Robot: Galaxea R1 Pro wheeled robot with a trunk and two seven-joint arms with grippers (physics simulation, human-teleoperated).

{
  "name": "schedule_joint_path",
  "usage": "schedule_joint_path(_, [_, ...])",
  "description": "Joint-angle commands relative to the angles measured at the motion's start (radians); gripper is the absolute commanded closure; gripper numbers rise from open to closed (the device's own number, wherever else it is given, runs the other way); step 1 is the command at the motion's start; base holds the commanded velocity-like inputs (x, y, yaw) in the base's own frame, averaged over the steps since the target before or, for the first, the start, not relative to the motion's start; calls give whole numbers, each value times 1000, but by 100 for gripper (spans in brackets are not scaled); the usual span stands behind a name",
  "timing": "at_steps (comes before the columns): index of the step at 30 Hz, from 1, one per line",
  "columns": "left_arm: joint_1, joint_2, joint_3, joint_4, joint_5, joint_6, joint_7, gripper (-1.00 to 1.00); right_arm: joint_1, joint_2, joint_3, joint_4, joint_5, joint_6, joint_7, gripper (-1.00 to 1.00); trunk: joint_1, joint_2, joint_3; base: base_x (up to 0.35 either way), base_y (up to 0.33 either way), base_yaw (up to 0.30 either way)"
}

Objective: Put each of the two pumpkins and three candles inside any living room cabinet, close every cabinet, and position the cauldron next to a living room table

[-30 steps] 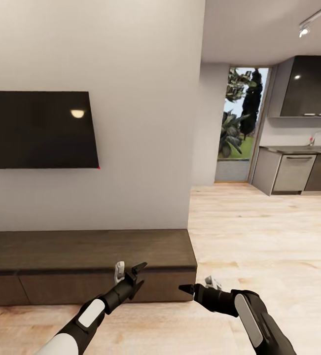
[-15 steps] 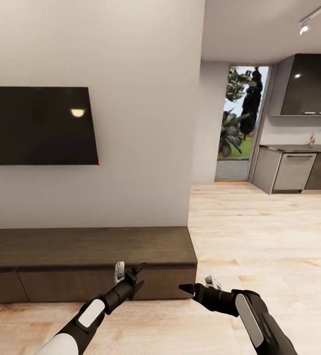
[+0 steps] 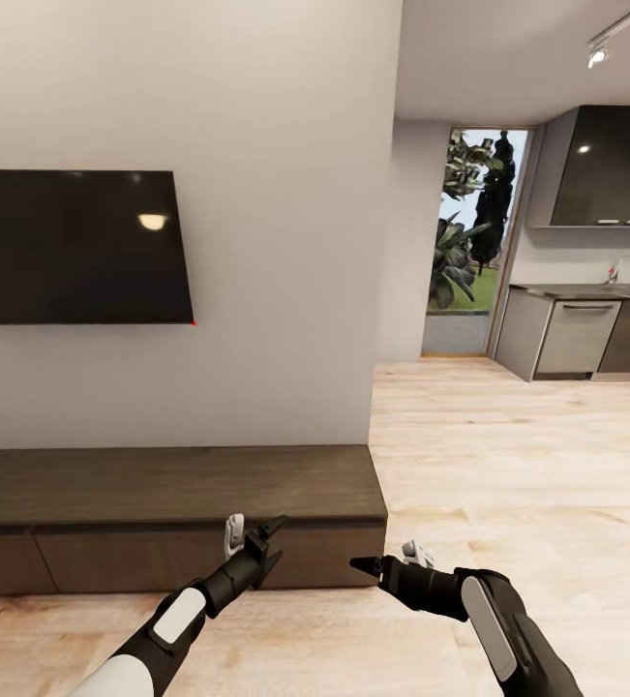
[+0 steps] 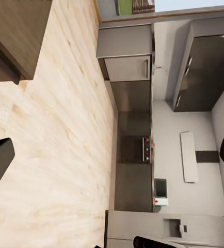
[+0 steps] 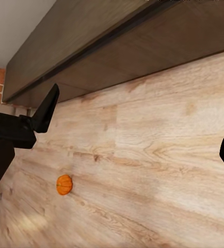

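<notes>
Dark brown cabinet (image 3: 169, 494), pale wood-plank floor (image 3: 508, 455) (streaky grain), black TV (image 3: 73, 247), orange pumpkin (image 5: 64, 184).

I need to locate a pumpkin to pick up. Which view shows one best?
The right wrist view: a small ribbed orange pumpkin lies on the light wood plank floor, apart from the long dark brown wooden cabinet. The head view shows the cabinet.

One small ribbed orange pumpkin (image 5: 64, 184). One long, low, dark brown wooden cabinet (image 3: 174, 484). One black wall-mounted television (image 3: 73, 247). Two black robot grippers: left (image 3: 254, 532), right (image 3: 388, 563).
</notes>
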Motion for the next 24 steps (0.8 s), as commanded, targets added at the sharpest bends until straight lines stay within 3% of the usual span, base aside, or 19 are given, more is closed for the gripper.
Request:
schedule_joint_path(1, [-1,0,1,0,7,8,-1,-100,-1,0,-2,0,2,5,5,-100,0,-1,-1,0,0,0])
schedule_joint_path(7, [0,0,1,1,7,6,-1,-100,0,-1,-2,0,2,4,5,-100,0,-1,-1,42,-1,0])
schedule_joint_path(15, [0,-1,1,0,8,6,-1,-100,0,-1,1,-1,2,-43,6,-100,0,-1,-1,242,-77,0])
schedule_joint_path(24, [0,-1,1,0,9,6,-1,-100,0,-1,2,0,2,-55,7,-100,0,-1,-1,42,-21,0])
